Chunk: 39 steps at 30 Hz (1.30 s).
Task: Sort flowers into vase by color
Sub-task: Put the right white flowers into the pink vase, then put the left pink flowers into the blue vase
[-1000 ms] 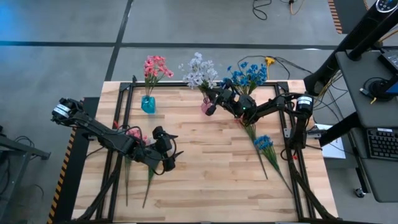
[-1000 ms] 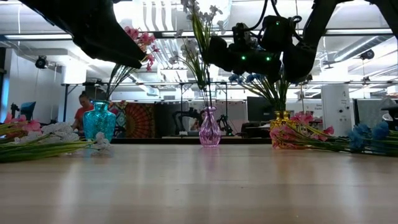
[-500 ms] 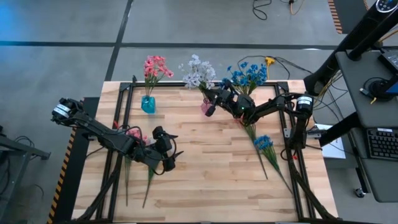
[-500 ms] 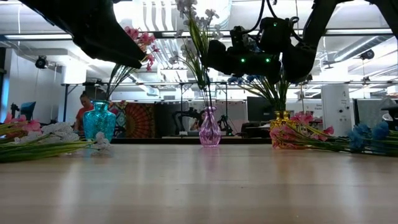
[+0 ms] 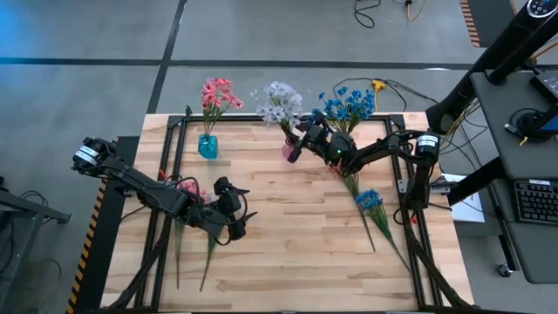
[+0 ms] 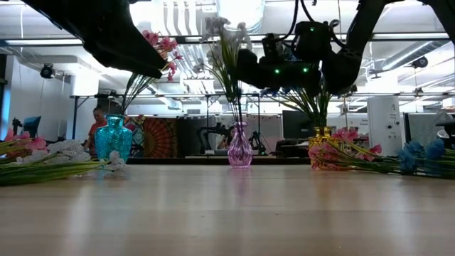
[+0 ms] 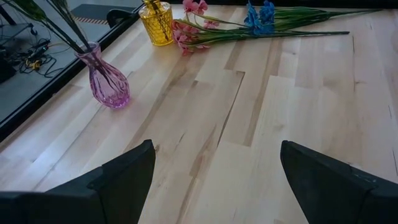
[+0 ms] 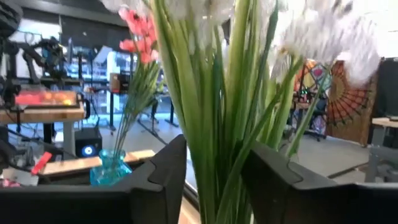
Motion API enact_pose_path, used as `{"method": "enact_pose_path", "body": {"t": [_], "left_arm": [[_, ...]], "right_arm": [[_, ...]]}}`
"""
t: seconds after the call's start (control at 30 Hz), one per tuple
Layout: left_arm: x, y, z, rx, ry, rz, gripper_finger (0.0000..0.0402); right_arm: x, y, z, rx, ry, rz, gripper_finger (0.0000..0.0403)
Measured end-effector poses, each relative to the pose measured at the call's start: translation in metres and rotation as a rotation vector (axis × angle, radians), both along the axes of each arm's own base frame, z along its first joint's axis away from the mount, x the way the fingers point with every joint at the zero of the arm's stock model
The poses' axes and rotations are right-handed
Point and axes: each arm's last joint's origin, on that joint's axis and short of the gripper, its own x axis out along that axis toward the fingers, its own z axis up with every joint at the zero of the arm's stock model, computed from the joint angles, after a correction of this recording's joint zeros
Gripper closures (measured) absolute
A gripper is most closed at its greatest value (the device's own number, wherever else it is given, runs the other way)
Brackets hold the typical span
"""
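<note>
The right tool [image 5: 302, 142] sits just above the pink vase [image 5: 289, 150], fingers [image 8: 155, 168] around the white stems [image 8: 214, 118], which stand upright in the vase; whether they clamp, I cannot tell. The left tool [image 5: 235, 214] waits spread over the tabletop [image 5: 288, 235].

table [image 5: 288, 244]: pale wood planks, smooth, slight sheen | vases (teal [image 6: 114, 139], pink [image 7: 109, 87], yellow [image 7: 157, 21]): shiny see-through glass | gripper fingers [image 7: 124, 177]: matt black plastic
</note>
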Motion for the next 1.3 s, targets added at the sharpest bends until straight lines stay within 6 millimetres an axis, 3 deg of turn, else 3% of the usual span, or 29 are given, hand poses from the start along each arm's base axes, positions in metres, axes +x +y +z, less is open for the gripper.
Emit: {"method": "enact_pose_path", "body": {"t": [0.57, 1.07, 1.3], "left_arm": [[-0.001, 0.0, -0.001, -0.012, 0.006, 0.011, 0.0075], [-0.001, 0.0, -0.002, -0.046, 0.001, 0.024, 0.0075], [-0.003, -0.001, 0.001, -0.16, 0.061, 0.021, 0.0075]], "right_arm": [[-0.004, 0.005, 0.009, 0.095, 0.138, -0.001, 0.019], [-0.022, 0.015, 0.028, 0.217, 0.322, -0.06, 0.0181], [-0.032, 0.025, 0.04, 0.247, 0.367, -0.044, 0.0181]]}}
